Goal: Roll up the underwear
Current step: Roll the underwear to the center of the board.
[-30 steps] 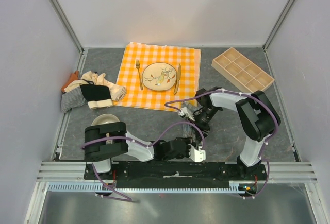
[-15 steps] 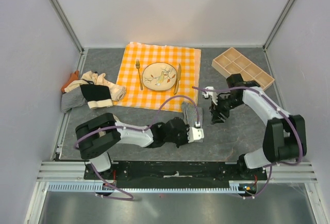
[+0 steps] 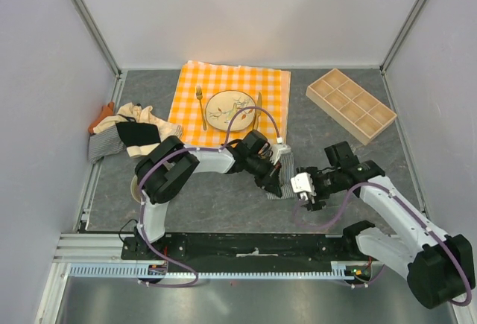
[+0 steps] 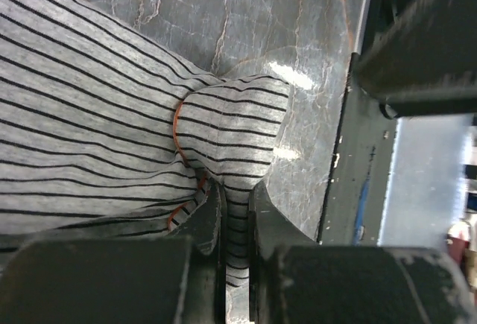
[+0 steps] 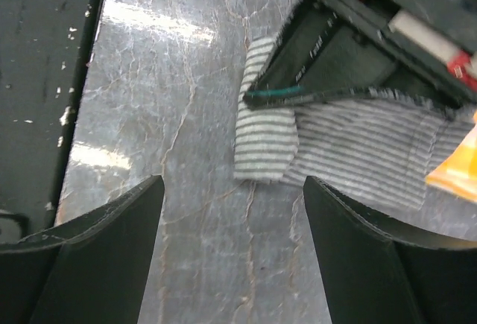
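Note:
A fine grey-and-white striped underwear [image 3: 286, 167] lies on the grey table just off the tablecloth's near corner. My left gripper [image 3: 273, 180] is shut on a pinched fold of it [image 4: 235, 138], with cloth showing between the fingers [image 4: 270, 223]. My right gripper [image 3: 307, 190] hovers just right of the garment, open and empty. In its wrist view its gripper [image 5: 232, 190] faces the folded corner of the striped cloth [image 5: 266, 145] and the left gripper [image 5: 335, 56]. More underwear, among it a black one with a cream band [image 3: 139, 136], lies heaped at the left.
An orange-and-white checked tablecloth [image 3: 270, 86] carries a plate [image 3: 231, 110], a fork [image 3: 200, 106] and a knife [image 3: 258, 112]. A wooden compartment tray [image 3: 350, 100] sits at the back right. A bowl [image 3: 136, 187] peeks out beside the left arm's base.
The left gripper has moved the striped underwear only slightly. The right arm has swung back toward the near side and its jaws have opened wide.

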Motion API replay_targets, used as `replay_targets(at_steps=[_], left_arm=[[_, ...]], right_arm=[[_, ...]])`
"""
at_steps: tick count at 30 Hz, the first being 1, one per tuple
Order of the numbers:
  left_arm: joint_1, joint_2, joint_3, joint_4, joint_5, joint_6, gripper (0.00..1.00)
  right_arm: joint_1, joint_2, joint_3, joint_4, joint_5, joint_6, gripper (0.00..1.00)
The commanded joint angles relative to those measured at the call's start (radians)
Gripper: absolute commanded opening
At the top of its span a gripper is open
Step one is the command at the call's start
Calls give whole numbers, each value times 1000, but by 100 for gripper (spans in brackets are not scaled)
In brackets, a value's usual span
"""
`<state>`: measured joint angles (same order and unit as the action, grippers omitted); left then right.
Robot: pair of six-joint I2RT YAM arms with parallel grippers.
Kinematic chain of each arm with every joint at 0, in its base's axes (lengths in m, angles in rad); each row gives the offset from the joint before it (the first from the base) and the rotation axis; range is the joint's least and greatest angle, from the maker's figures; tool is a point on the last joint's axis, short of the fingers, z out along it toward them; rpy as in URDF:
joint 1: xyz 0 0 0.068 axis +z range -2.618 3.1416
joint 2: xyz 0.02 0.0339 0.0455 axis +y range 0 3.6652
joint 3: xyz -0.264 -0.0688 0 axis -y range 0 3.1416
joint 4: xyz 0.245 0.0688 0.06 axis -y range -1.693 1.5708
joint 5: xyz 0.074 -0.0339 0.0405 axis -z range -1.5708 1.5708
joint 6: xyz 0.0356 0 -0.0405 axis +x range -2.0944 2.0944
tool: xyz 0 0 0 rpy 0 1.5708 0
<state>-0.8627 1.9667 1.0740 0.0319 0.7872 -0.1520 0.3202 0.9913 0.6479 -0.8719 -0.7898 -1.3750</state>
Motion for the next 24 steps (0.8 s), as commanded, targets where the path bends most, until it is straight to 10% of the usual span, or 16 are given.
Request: replay_targets(at_steps=[1, 12, 24], left_arm=[[11, 109, 24, -106, 23, -133, 5], [25, 92, 24, 5, -5, -248, 22], [34, -317, -337, 290, -330, -230, 52]], right_arm=[[123, -7, -47, 258, 105, 77, 83], [338, 161, -137, 447, 423, 120, 75], [321, 262, -99, 335, 413, 186, 25]])
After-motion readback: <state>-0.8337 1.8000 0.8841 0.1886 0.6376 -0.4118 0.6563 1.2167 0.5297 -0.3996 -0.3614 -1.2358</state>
